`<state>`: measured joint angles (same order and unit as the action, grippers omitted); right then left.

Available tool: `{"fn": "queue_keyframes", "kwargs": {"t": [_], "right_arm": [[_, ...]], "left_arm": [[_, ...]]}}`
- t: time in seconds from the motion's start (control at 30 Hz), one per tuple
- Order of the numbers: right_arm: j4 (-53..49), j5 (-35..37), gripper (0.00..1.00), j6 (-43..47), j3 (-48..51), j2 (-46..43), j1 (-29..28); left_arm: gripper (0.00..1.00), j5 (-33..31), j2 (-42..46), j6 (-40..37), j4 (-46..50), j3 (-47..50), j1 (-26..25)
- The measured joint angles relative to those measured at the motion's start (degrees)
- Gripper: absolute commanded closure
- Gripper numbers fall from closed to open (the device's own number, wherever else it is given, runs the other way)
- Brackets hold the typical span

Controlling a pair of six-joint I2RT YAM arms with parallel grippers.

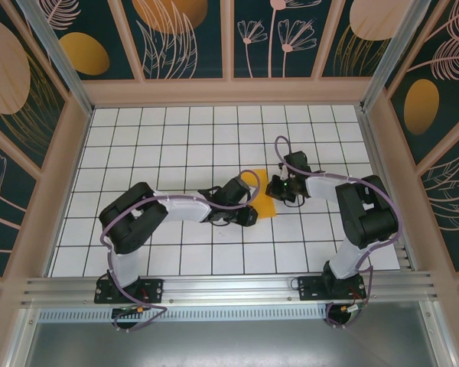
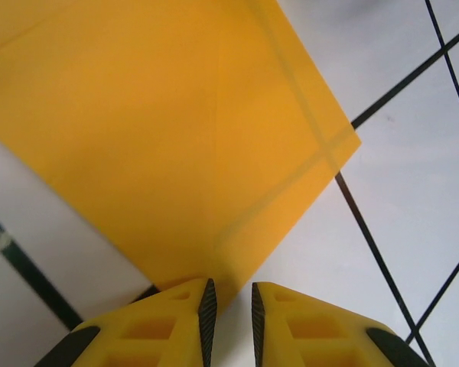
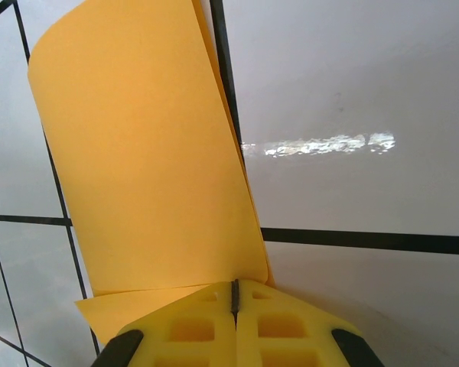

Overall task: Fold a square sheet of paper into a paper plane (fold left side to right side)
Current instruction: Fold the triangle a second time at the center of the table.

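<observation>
The square sheet of paper (image 1: 263, 205) is bright orange and lies on the white grid table between my two grippers. In the left wrist view the paper (image 2: 176, 130) lies flat with a faint diagonal crease. Its near corner reaches the tips of my left gripper (image 2: 229, 294), whose jaws stand a narrow gap apart with white table showing between them. My right gripper (image 3: 235, 287) is shut on one edge of the paper (image 3: 145, 153), and that flap curls up and over a lower layer. From above, the left gripper (image 1: 249, 213) sits at the sheet's near left and the right gripper (image 1: 275, 189) at its right.
Black grid lines cross the white table (image 1: 176, 138). Patterned walls (image 1: 229, 38) with wooden frames enclose the back and both sides. The arm bases are bolted to a metal rail (image 1: 229, 287) at the near edge.
</observation>
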<state>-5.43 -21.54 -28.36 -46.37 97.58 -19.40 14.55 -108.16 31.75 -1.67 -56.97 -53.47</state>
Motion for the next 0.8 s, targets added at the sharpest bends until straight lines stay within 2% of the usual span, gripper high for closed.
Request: {"fn": "queue_keyframes", "kwargs": {"t": [0.23,0.5,0.63,0.8], "right_arm": [[0.04,-0.13,0.97,0.0,-0.04,0.11,-0.04],[0.04,-0.13,0.96,-0.02,-0.09,0.11,-0.04],[0.04,-0.13,0.96,-0.02,-0.09,0.11,-0.04],[0.07,-0.13,0.96,-0.02,-0.09,0.11,-0.09]], "left_arm": [[0.76,0.79,2.08,0.04,-0.35,2.49,-0.13],[0.77,3.87,6.01,-0.02,5.68,2.62,1.88],[0.77,5.64,6.67,-0.24,6.62,-0.66,4.07],[0.78,8.02,3.61,-0.74,5.7,-6.27,4.17]]}}
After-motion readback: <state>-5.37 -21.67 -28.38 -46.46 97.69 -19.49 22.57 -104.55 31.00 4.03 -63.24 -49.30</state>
